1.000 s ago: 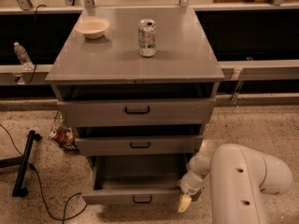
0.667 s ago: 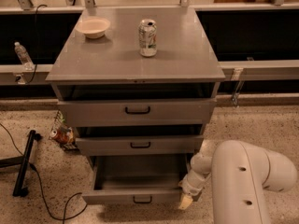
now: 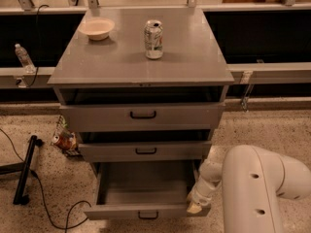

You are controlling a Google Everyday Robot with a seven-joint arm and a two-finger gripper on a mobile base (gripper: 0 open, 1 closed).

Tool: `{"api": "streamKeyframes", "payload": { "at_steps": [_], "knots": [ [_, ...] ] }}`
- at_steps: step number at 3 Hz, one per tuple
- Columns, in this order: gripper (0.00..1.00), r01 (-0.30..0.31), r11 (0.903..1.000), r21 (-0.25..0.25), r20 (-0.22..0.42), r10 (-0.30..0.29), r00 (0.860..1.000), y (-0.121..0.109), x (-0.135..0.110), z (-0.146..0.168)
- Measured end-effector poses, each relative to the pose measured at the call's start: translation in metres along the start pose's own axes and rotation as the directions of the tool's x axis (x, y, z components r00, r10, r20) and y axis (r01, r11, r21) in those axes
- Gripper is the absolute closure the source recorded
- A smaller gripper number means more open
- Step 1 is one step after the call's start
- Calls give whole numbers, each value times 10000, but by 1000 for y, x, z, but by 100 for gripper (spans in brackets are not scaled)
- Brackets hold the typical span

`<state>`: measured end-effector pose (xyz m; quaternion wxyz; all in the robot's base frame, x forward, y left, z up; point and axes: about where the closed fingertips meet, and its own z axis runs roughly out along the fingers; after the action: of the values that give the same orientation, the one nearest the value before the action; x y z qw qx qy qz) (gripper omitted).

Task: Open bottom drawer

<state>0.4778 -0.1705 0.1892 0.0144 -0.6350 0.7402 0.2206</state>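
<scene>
1. Three drawers in one grey cabinet [image 3: 141, 64]: top drawer [image 3: 97, 116], middle drawer [image 3: 109, 151], bottom drawer [image 3: 116, 211], the last standing pulled out.
2. Three black loop handles [image 3: 143, 114], one on each drawer front.
3. One pale bowl [image 3: 96, 28], near the back left corner of the cabinet top.
4. One drink can [image 3: 153, 39], upright, towards the front edge, right of the bowl.
5. One water bottle [image 3: 24, 58], on the ledge [image 3: 12, 73] beyond the left edge.
6. One gripper [image 3: 194, 207], at the bottom drawer's front right corner.

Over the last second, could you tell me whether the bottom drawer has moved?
Yes, slightly: the bottom drawer slid further out past the middle drawer, with the claw at its front right corner.
</scene>
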Motion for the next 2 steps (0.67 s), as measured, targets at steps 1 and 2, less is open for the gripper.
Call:
{"api": "streamKeyframes", "payload": {
  "at_steps": [1,2],
  "knots": [
    [100,-218,9994,-278,-13,218,9998,13,2,-1],
    [100,-542,9961,-699,-38,541,9985,33,5,-3]
  ]
}}
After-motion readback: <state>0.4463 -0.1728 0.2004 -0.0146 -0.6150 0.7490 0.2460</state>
